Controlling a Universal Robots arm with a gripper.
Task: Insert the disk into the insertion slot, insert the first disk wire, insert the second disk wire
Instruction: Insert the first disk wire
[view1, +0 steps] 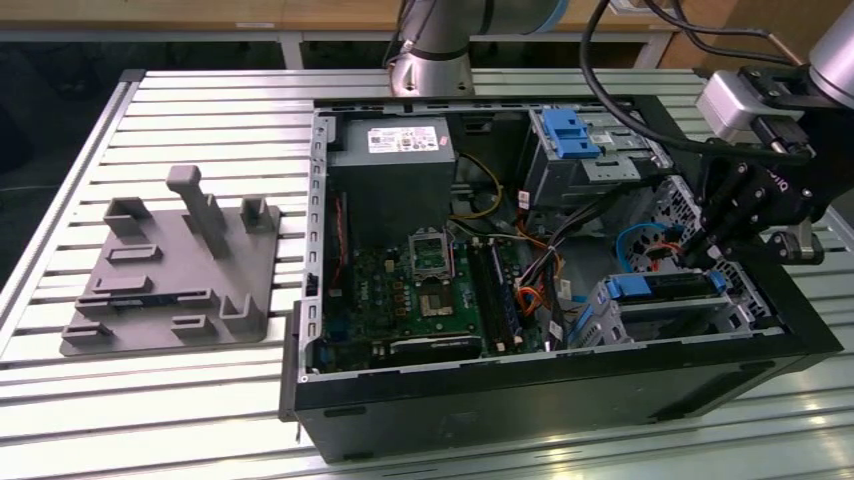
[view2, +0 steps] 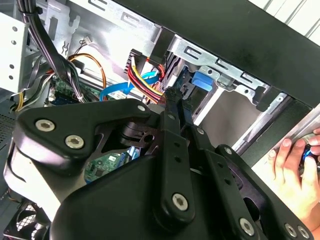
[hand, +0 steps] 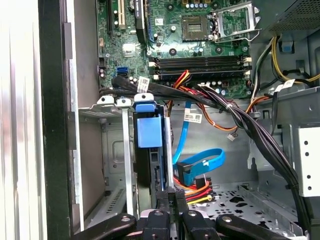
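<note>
Hovering at the disk (hand: 149, 132), pincer (hand: 170, 195) clenched, second wrist view catching a hand (view2: 291, 170)

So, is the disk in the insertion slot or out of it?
In. In the first wrist view the disk, blue carrier end showing, sits between the insertion slot cage's metal walls.

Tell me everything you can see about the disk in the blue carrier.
The disk sits inside the insertion slot, the low perforated silver cage toward the exterior view's right. In the first wrist view it is edge-on: a thin dark slab with a blue tab at one end and its label face hidden. The hand is at its other end, where red and yellow wires and a flat blue cable lie close. Whether either is plugged in is unclear.
</note>
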